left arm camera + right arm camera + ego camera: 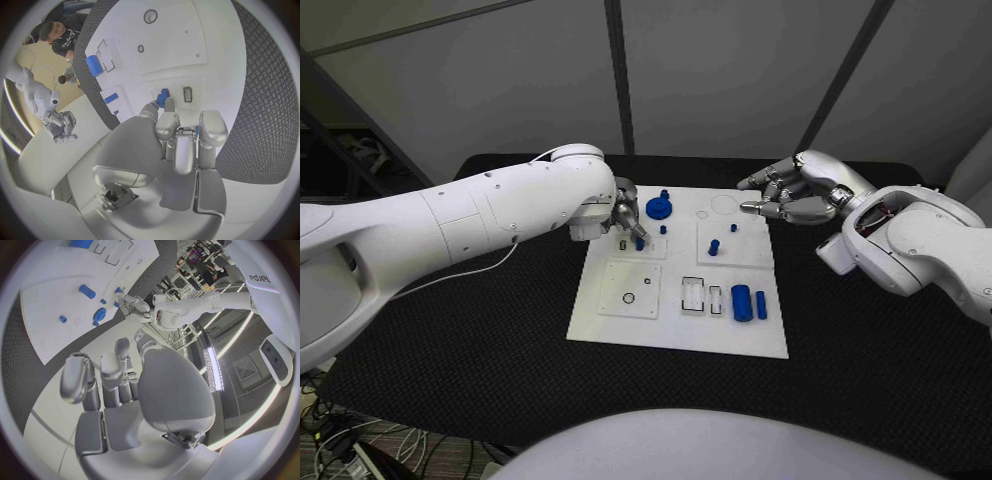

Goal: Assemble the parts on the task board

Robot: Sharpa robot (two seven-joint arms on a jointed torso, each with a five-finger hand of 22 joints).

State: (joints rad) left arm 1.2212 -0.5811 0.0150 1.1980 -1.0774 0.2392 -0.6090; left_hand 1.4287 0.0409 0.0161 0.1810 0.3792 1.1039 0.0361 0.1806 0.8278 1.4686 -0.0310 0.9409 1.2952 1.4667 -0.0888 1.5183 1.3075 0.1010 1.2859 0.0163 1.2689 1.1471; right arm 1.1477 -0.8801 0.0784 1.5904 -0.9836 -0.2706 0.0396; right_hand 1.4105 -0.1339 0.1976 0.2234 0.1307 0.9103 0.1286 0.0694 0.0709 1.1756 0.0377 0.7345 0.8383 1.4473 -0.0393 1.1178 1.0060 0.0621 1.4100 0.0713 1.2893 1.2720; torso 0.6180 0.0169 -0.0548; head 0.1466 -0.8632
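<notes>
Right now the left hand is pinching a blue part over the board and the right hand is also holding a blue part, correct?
Half right. The left hand does pinch a small blue part at the task board, as the left wrist view shows. The right hand holds nothing: the head view shows its fingers curled in on nothing, beside the board's far corner.

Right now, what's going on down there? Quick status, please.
Left hand pinching a small blue part at the task board. Right hand empty, fingers curled, off the board. Nothing blocking.
</notes>
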